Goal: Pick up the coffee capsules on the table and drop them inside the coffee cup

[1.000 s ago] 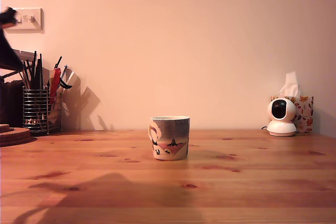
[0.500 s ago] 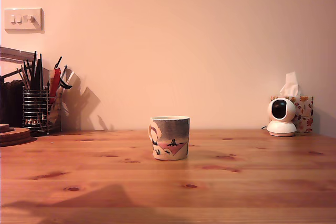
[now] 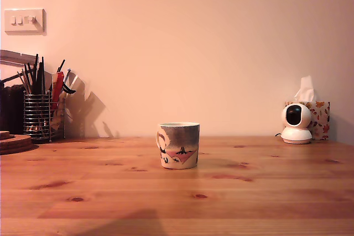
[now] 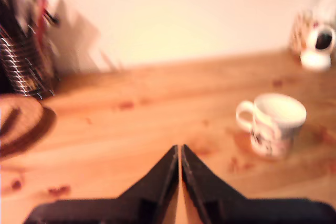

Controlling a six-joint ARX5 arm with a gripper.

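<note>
While gripper hangs over bare table, fingers pressed together — nothing held.
Coffee cup upright mid-frame in exterior view — capsule unseen.

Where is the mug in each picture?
Exterior view: the mug stands on the table near the middle, its handle toward the exterior view's left.
Wrist view: the same mug shows blurred, off to one side beyond the shut gripper.
Shared landmark: the round white camera by the wall shows in both views.
</note>
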